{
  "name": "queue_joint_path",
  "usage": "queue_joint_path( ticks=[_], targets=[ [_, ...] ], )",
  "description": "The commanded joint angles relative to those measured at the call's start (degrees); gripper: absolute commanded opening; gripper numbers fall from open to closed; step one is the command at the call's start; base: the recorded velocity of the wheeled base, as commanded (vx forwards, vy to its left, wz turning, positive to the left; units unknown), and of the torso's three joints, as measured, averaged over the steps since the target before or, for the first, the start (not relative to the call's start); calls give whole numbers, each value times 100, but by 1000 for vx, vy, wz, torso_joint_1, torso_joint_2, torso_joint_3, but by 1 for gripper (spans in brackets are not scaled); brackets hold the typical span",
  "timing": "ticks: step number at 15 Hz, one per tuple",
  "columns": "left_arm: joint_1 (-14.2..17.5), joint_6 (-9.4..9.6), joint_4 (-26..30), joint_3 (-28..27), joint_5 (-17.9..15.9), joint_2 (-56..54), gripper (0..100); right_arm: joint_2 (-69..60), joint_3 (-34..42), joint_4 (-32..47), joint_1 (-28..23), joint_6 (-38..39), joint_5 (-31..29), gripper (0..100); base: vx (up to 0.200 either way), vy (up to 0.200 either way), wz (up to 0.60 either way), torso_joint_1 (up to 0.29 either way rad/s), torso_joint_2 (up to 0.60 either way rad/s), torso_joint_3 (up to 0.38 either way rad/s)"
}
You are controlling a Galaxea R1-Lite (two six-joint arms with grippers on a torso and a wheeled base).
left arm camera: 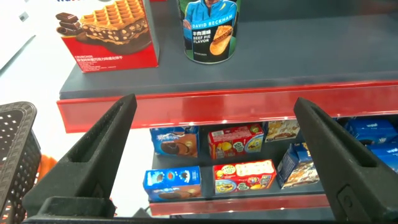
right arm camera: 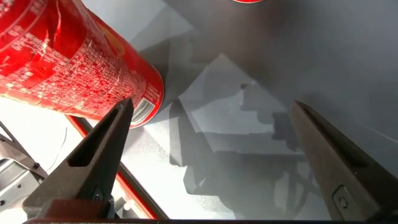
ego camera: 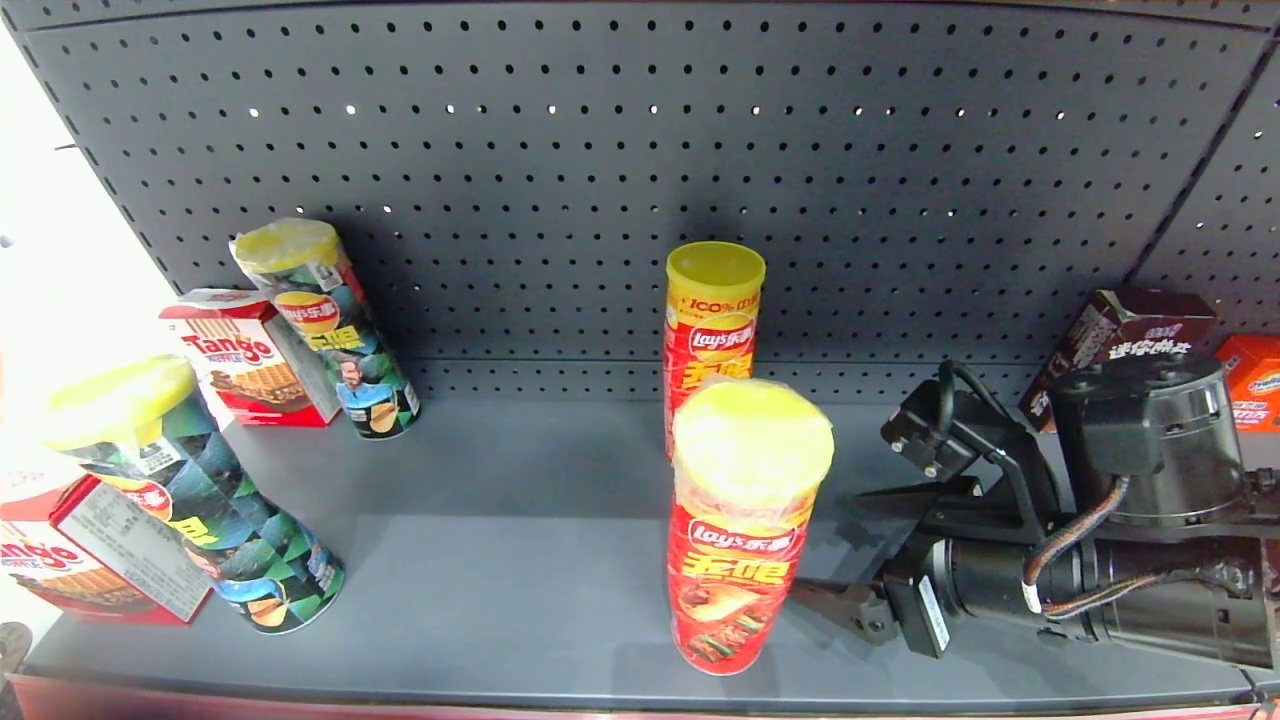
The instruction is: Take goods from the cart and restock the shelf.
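my right hand (right arm camera: 211,106) is wide and empty; swinging it could topple the red can (right arm camera: 74,68) just beside it.

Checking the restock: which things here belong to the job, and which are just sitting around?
Job: front red chip can, open right claw beside it, shelf.
Just there: rear red chip can, green chip cans, wafer boxes, brown box.

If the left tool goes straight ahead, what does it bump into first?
Probably the red shelf edge: the open left tool aims right at it. Depth is unclear, so it might pass under toward the boxes below.
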Motion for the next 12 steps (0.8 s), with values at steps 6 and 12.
queue_joint_path(
  ticks=[6,12],
  targets=[
    [2,0,-1,0,-2,-3,100,-680,12,-91,-333,-2,-62,100,0,0,0,0,0,0],
    [2,0,-1,0,-2,-3,100,-2148,-295,-232,-2047,-2,-88,100,0,0,0,0,0,0]
  ],
)
